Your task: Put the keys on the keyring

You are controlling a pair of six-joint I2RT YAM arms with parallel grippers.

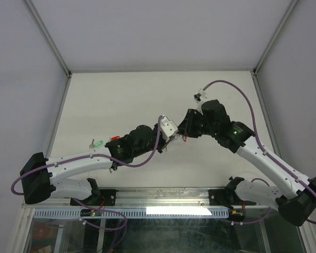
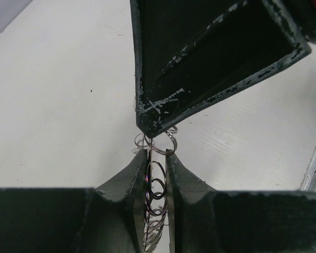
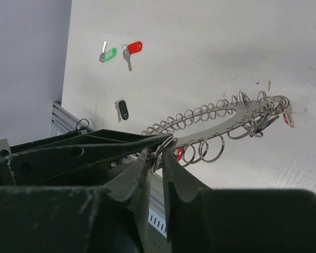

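Right jaws up close sit almost together around one little loop on the keyring (image 3: 221, 117) fringe, honestly can't tell if they're actually pinching it. Left jaws are clamped on the keyring's edge just beside them, holding it up off the bench (image 3: 200, 42). Green key (image 3: 109, 54), red key (image 3: 132, 48) and black key (image 3: 123, 109) lie loose on the bench, well apart from it. One red tag (image 3: 287, 120) hangs at its far end.

I work in a lab test cell: a white table (image 1: 121, 95) boxed by pale panels (image 1: 21, 79) and aluminium posts (image 1: 47, 37), my left arm (image 1: 79, 163) and right arm (image 1: 268, 163) bolted to a near rail (image 1: 163, 196).
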